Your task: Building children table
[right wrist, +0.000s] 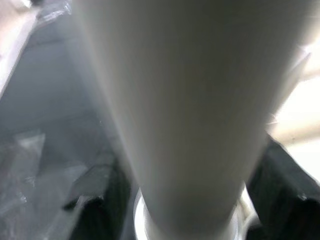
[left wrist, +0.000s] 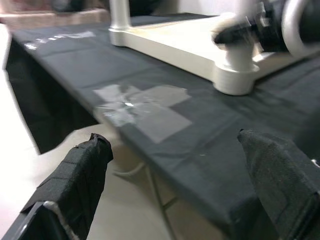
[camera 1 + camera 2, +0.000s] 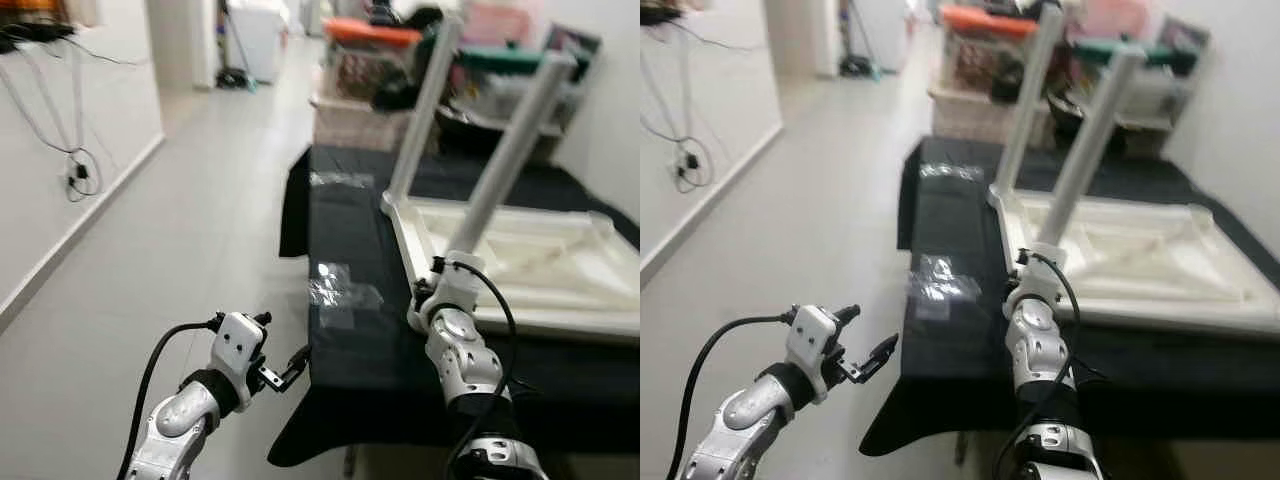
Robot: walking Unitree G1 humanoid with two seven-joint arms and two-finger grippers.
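A white children's table (image 3: 560,262) lies upside down on a black-clothed table (image 3: 360,345). Two white legs stand up from it, a near leg (image 3: 508,155) and a far leg (image 3: 424,110). My right gripper (image 3: 432,288) is at the base of the near leg. In the right wrist view that leg (image 1: 190,110) runs between the black fingers (image 1: 100,200), which stand open around it. My left gripper (image 3: 280,346) hangs open in the air just off the black table's left edge, with nothing between its fingers (image 2: 75,185).
Strips of clear tape lie on the black cloth near its left edge, and another (image 3: 340,180) further back. Stacked storage boxes (image 3: 365,90) stand behind the table. A tiled corridor floor (image 3: 190,230) opens to the left, beside a wall with hanging cables (image 3: 76,172).
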